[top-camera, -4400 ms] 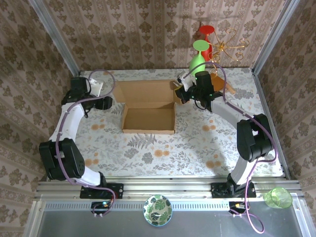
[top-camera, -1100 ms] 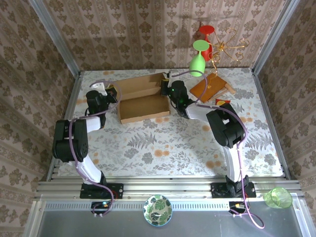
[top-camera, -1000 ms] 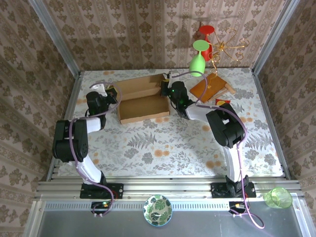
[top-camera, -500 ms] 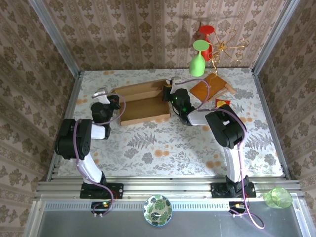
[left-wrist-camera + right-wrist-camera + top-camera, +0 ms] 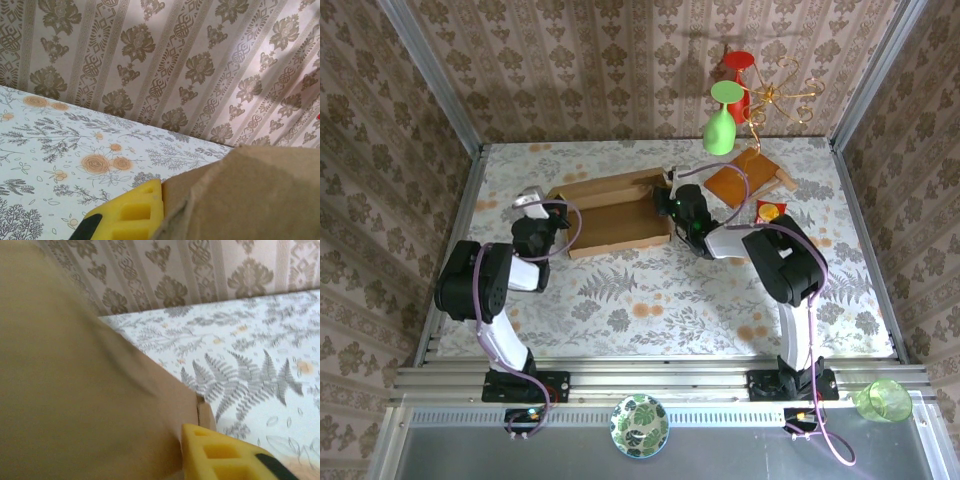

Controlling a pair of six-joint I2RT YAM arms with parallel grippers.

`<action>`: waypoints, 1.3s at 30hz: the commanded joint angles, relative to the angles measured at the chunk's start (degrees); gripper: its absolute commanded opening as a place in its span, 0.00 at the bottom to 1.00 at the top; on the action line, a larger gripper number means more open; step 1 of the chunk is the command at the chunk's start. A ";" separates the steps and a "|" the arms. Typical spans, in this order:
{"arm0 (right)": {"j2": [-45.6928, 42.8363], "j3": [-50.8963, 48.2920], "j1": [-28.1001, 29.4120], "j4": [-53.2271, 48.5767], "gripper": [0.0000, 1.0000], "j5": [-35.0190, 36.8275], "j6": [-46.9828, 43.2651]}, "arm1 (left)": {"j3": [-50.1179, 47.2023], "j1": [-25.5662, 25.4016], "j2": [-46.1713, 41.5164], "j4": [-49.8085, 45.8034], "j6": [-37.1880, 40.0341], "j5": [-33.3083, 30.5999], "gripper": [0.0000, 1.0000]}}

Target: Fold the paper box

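Top view: the paper box (image 5: 615, 210) lies at upper centre of the frame on the bench (image 5: 650, 300), whose covering is a pale cloth printed with ferns and orange flowers. The box is plain light-brown corrugated cardboard, matte, a shallow rectangular tray with a long panel along its upper edge and creased flaps at both ends. I see my two arms meeting it from either end.

Left wrist view: a blocky yellow finger pad (image 5: 132, 212) with moulded recesses sits at lower centre, its inner face pressed against the cardboard's ragged edge. The left jaws are fully closed and pinch the box's left end.

Right wrist view: the cardboard fills the left half, smooth and blurred, and a yellow ribbed finger (image 5: 220, 452) lies just beside its lower corner. Whether the right jaws grip it or stand apart I cannot tell.

To the box's right in the top view rests a reddish-brown wooden board (image 5: 740, 178), flat, with a handle.
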 commanded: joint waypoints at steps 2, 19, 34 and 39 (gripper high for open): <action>-5.15 -0.52 0.43 -6.35 0.37 1.69 4.80 | -1.71 -1.36 1.52 -4.88 -1.93 1.65 0.01; -21.66 -3.63 0.43 -25.98 0.60 1.62 22.09 | 0.13 -4.71 1.70 -8.58 1.21 -3.24 0.00; -33.02 10.24 -1.45 -55.44 0.67 0.82 35.26 | 0.73 -6.17 3.36 -8.23 1.74 -4.73 0.00; -26.73 18.88 -1.07 -62.82 0.63 -4.95 53.65 | 0.15 -6.82 3.62 -8.07 2.01 -5.28 0.00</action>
